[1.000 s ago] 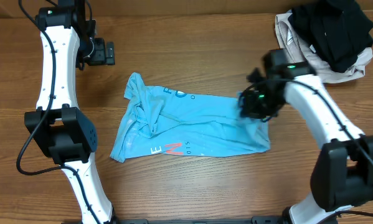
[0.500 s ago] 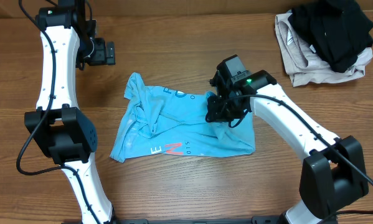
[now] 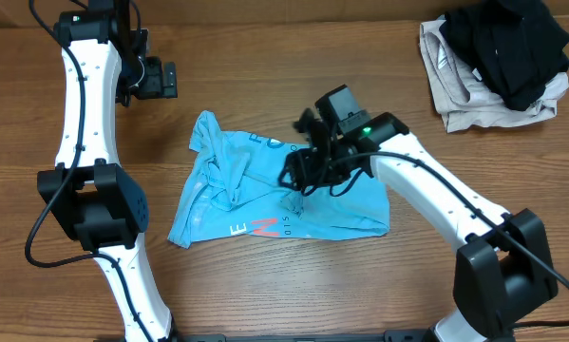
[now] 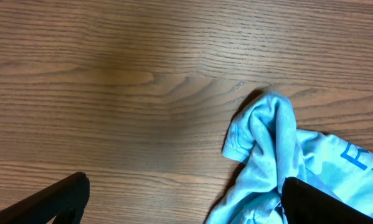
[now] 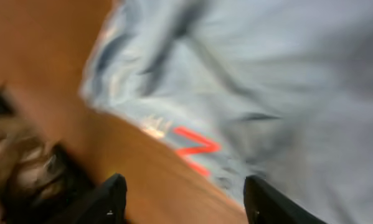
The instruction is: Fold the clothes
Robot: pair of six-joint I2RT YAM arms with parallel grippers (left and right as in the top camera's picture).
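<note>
The clothes, a light sky-blue t-shirt, lie rumpled in the middle of the table, with red and white lettering near the front edge. My right gripper hovers over the shirt's middle. In the blurred right wrist view its fingers stand apart with nothing between them, above the shirt and its red letter. My left gripper is open at the back left, off the shirt. The left wrist view shows its wide-open jaws and a bunched sleeve to the right.
A black garment lies on a beige one in the back right corner. Bare wooden tabletop surrounds the shirt. Both arm bases stand at the front edge.
My right gripper dragged the shirt's right edge leftward over the body, then opened and let it go. The shirt is now narrower on the right. The left arm has not moved.
</note>
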